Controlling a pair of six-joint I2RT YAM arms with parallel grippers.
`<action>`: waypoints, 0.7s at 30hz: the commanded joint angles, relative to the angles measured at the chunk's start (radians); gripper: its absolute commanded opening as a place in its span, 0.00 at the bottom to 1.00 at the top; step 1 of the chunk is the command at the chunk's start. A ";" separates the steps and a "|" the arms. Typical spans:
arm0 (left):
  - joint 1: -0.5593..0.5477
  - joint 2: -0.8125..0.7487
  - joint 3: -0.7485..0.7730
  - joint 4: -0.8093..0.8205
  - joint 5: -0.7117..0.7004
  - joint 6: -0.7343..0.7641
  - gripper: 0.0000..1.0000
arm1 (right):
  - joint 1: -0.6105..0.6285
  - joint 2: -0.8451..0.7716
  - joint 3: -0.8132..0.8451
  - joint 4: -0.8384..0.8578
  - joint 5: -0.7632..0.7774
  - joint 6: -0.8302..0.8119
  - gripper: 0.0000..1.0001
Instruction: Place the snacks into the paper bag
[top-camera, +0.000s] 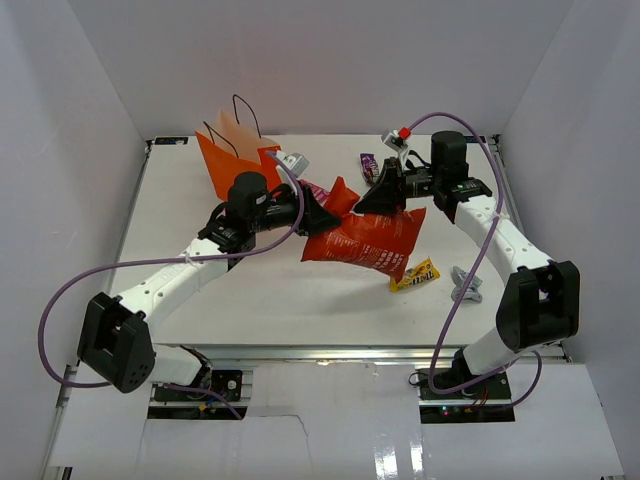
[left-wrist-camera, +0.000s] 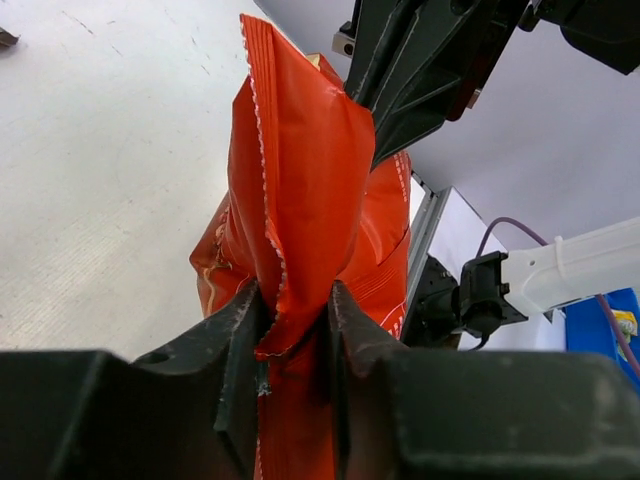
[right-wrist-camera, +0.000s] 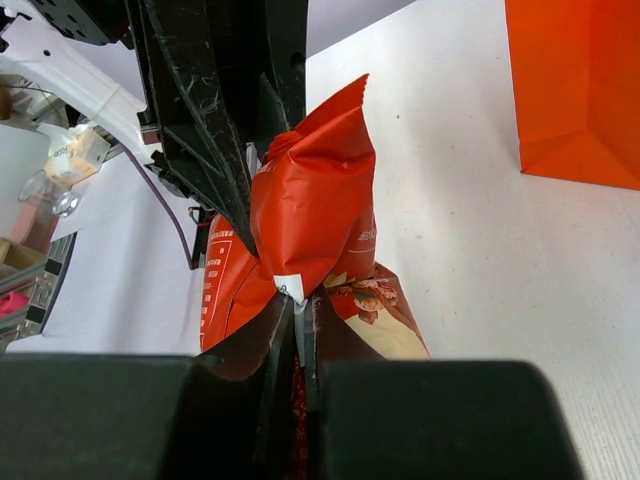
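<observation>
The large red crisp bag (top-camera: 365, 240) hangs between both grippers, well above the table. My left gripper (top-camera: 326, 214) is shut on its left corner, and the left wrist view shows the crinkled foil (left-wrist-camera: 300, 170) pinched between the jaws (left-wrist-camera: 295, 320). My right gripper (top-camera: 377, 196) is shut on its top edge (right-wrist-camera: 315, 200), close to the left one. The orange paper bag (top-camera: 235, 155) stands upright at the back left, behind the left gripper, and shows in the right wrist view (right-wrist-camera: 580, 90). A yellow sweet (top-camera: 415, 275) and a silver-grey sweet (top-camera: 465, 285) lie on the right.
A purple sweet (top-camera: 369, 165) lies at the back centre. A pink sweet (top-camera: 312, 190) peeks out behind the left gripper. White walls close in the table on three sides.
</observation>
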 joint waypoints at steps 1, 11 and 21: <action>-0.007 -0.004 0.024 0.017 0.047 -0.003 0.31 | 0.021 -0.012 0.044 0.009 -0.054 -0.004 0.08; -0.007 -0.053 0.056 -0.008 0.067 -0.050 0.00 | 0.026 -0.004 0.054 -0.049 -0.023 -0.065 0.28; -0.005 -0.231 -0.036 -0.040 -0.046 -0.128 0.00 | 0.009 0.000 0.116 -0.110 0.032 -0.159 0.69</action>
